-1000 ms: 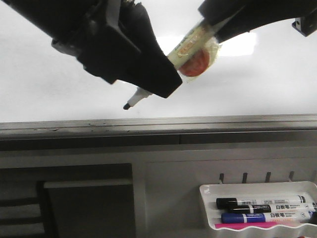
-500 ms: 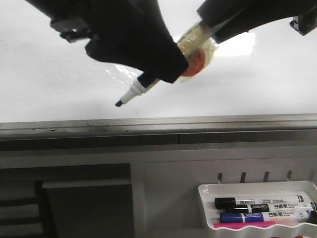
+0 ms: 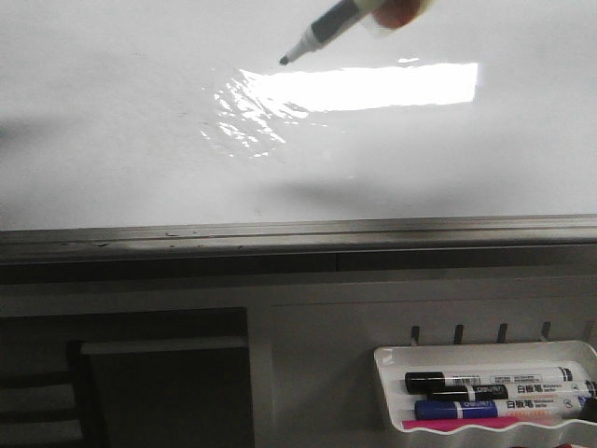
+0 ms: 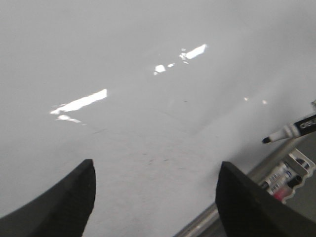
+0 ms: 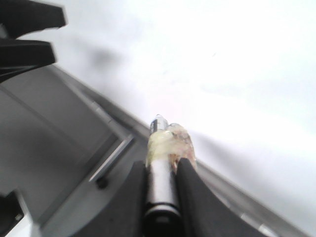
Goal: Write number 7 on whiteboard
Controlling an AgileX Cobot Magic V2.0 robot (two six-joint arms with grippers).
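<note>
Above the glossy white whiteboard (image 3: 112, 140) with its grey bottom rail, the uncapped black-tipped marker (image 3: 322, 33) angles its nib toward the surface, ready for a first stroke. The right gripper (image 5: 162, 173) fingers clamp its barrel; the left gripper (image 4: 155, 197) fingers are spread, empty. No number 7 shows.

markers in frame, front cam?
4: one marker held over the whiteboard at the top edge; black-capped, second black and blue in the tray. More may be hidden underneath.
</note>
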